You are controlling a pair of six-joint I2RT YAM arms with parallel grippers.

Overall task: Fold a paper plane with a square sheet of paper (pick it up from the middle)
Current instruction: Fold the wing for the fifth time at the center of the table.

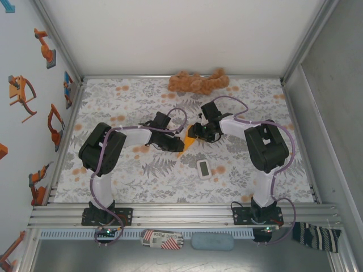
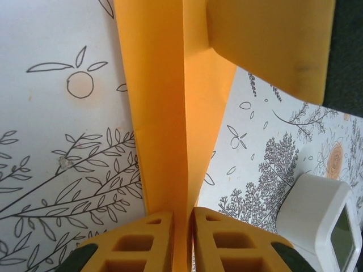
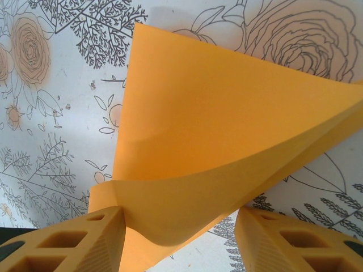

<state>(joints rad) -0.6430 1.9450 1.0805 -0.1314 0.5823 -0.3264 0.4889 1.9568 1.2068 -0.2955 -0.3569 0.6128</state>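
The square sheet of paper (image 1: 185, 141) is orange, folded into a pointed wedge, and resting on the table between both arms at mid-table. My left gripper (image 1: 174, 143) is shut on it. In the left wrist view the folded paper (image 2: 164, 113) runs up from between the closed left gripper (image 2: 182, 241), pinched along its centre crease. My right gripper (image 1: 196, 135) stands open around the other end. In the right wrist view a curled flap of the paper (image 3: 227, 130) hangs between the spread right gripper (image 3: 178, 241), touching the left finger (image 3: 85, 241) and apart from the right one.
A small white rectangular device (image 1: 204, 168) lies on the flowered tablecloth just in front of the grippers, also at the lower right as the device (image 2: 320, 226). A brown plush toy (image 1: 198, 82) lies at the back edge. Aluminium rails frame the table.
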